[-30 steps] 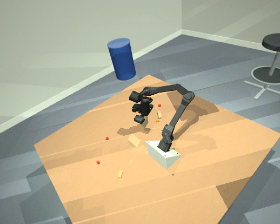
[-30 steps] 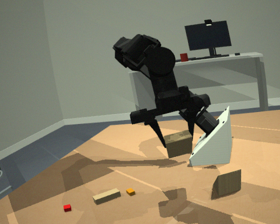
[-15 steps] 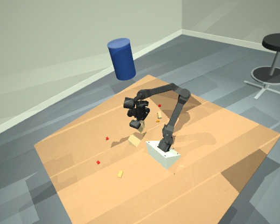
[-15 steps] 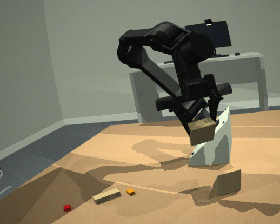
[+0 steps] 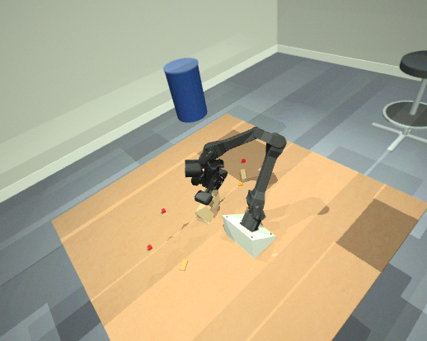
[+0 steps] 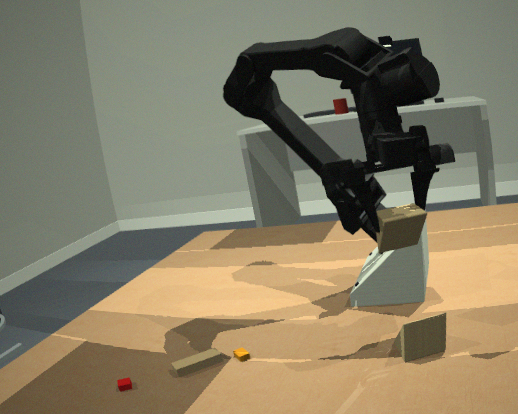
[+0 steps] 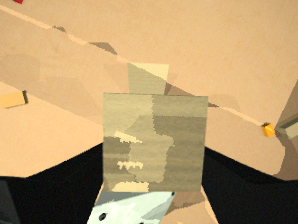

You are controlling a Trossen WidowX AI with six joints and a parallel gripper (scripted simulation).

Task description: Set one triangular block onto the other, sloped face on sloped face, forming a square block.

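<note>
Triangular blocks, two. The first, the held block (image 5: pixel 215 199) (image 6: pixel 401 229) (image 7: pixel 155 142), is tan with streaked grain and a square face toward the wrist view; it is raised clear of the table (image 5: pixel 274 284) (image 6: pixel 263 390) (image 7: pixel 240 30), near the second. The second, the lower block (image 5: pixel 204 214) (image 6: pixel 425 337) (image 7: pixel 148 77), rests on the table, an upright face toward the exterior view; the two are apart.

Gripper (image 5: pixel 213 197) (image 6: pixel 399 222) (image 7: pixel 151 146), one: jaws partly open, closed against opposite sides of the held block.

Red cubes, three: one (image 5: pixel 243 161) (image 6: pixel 124 384) on the arm's far side in the top view, two (image 5: pixel 163 210) (image 5: pixel 149 247) to the left.

Orange piece (image 5: pixel 240 184) (image 6: pixel 241 354) (image 7: pixel 268 130), one, near a tan bar (image 5: pixel 243 175) (image 6: pixel 198 362) (image 7: pixel 291 130).

Bars, two, counting a yellowish bar (image 5: pixel 184 264) (image 7: pixel 12 99).

White wedge base (image 5: pixel 243 237) (image 6: pixel 395 287) (image 7: pixel 150 202), one, under the arm.
</note>
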